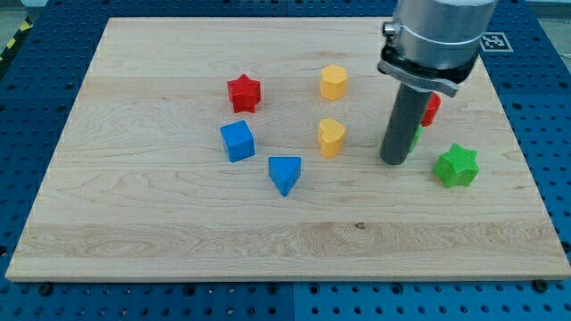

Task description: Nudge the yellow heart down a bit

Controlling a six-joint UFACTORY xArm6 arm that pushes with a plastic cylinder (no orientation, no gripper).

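Tip (393,161) down on the desk (178,232), at three o'clock from the yellow heart (331,137), near but apart. Green star (457,166) at three o'clock from the tip. No fingers here, just a rod.

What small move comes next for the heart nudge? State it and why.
Probably slide my tip up and toward the view's left, to sit just above the yellow heart. The tip now stands to the heart's right, apart from it, so pushing from there would send it sideways, not down. The yellow hexagon above leaves a gap.
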